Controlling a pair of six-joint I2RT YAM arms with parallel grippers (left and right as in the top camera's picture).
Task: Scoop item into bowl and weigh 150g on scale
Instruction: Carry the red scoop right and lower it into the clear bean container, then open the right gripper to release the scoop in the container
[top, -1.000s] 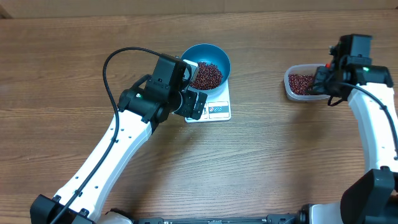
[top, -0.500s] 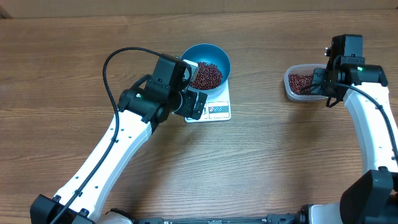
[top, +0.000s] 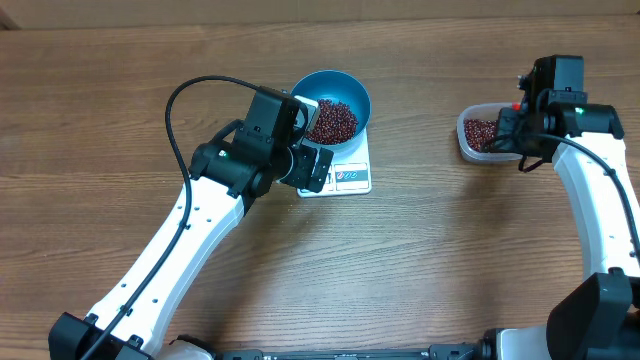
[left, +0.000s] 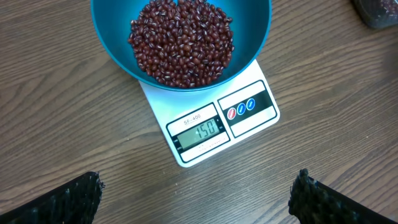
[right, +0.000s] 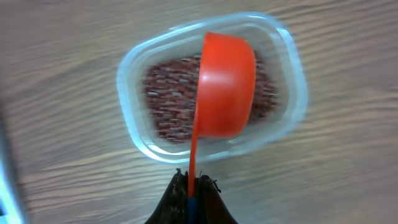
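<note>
The blue bowl (top: 325, 82) (left: 252, 37) stands on the white scale (top: 352, 180) (left: 163, 107), filled with dark red-brown beans (top: 332, 121) (left: 181, 40). The scale's display shows 150. My left gripper (top: 312, 140) (left: 199, 199) is open at the bowl's left side, nothing between its fingers. My right gripper (top: 517, 122) (right: 191, 186) is shut on the thin handle of an orange-red scoop (right: 227, 84). The scoop hangs over a clear tub (top: 468, 147) (right: 292, 81), its smooth outer side facing the camera. The right wrist view is blurred.
The clear tub at the right holds more beans (top: 484, 131) (right: 171, 106). The left arm's black cable (top: 185, 95) loops above the wooden table (top: 450, 250). The tub and the scale are well apart.
My right gripper has shifted a little to the left with the scoop, over the tub. The left arm, bowl and scale have not moved.
</note>
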